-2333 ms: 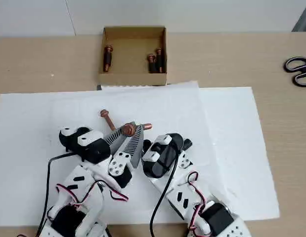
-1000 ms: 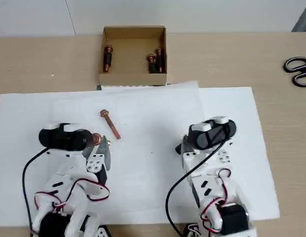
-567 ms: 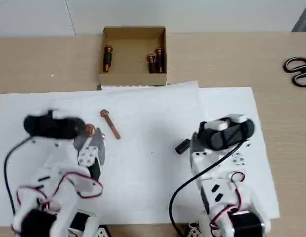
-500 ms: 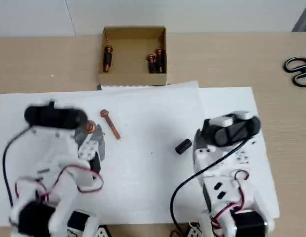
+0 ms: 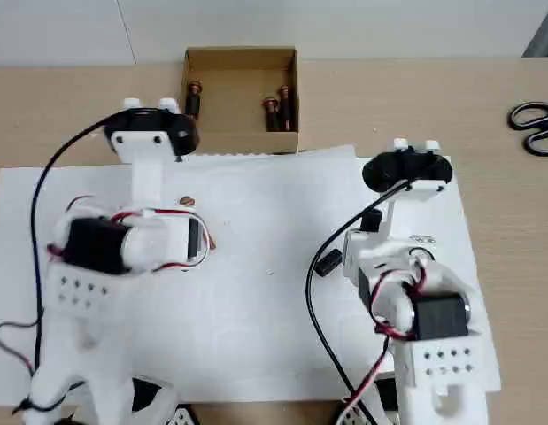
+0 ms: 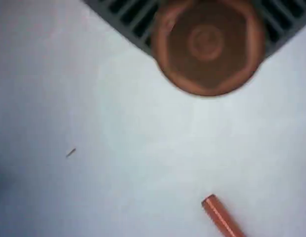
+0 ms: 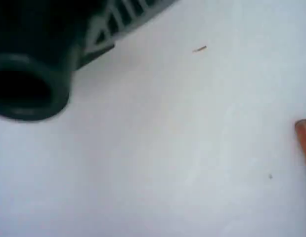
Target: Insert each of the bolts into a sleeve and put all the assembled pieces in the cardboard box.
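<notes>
One copper bolt (image 6: pixel 208 44) is gripped in the shut left jaws with its head showing, and a black sleeve (image 7: pixel 29 91) is clamped in the right jaws, so this pair is judged not yet joined. Beyond the jaws a second bolt (image 6: pixel 221 218) lies loose on the white paper (image 5: pixel 282 354). Farther out on the worktop (image 5: pixel 415 97), three assembled pieces (image 5: pixel 271 112) are seen in the cardboard box (image 5: pixel 241 140); no writing can be read.

My left fingers (image 6: pixel 122 11) are dark grey with a ribbed slat pattern, and the bolt (image 6: pixel 208 47) between them is copper-brown. The sleeve (image 7: pixel 29 84) is black. The paper (image 5: pixel 265 336) is plain white, the table (image 5: pixel 79 106) light tan, the cardboard box (image 5: pixel 241 142) brown, the loose bolt (image 6: pixel 219 217) copper-orange, and the scissors (image 5: pixel 535 124) black.
</notes>
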### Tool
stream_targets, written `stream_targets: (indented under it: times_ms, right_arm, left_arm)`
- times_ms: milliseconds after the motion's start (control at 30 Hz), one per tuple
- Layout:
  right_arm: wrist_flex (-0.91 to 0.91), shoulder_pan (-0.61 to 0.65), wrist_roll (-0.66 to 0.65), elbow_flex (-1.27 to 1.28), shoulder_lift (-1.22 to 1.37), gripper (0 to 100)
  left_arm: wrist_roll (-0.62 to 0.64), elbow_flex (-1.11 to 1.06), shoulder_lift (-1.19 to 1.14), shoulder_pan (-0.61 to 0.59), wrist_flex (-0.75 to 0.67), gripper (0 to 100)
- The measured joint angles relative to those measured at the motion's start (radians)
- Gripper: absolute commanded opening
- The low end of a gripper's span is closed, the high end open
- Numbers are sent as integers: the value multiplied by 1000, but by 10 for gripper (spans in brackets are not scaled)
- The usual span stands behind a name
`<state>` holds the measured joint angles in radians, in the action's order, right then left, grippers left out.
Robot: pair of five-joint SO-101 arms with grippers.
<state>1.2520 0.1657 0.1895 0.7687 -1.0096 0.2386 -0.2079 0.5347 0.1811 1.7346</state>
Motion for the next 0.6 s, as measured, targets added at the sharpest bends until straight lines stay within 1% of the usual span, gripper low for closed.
stream_targets:
  times_ms: [67, 133, 233, 400, 600]
  right_arm:
    - [0, 0, 2, 0, 14, 3]
    - [0, 2, 5, 0, 15, 3]
    - [0, 2, 5, 0, 15, 3]
    - [0, 3, 8, 0, 17, 3]
    - [0, 3, 8, 0, 17, 3]
  left_arm:
    - [-80, 0, -43, -5, 0, 5]
    - [-157, 0, -92, -37, 0, 5]
    - [-224, 2, -183, -97, 0, 5]
    - [-264, 2, -381, -186, 0, 5]
    - [-301, 2, -582, -224, -8, 5]
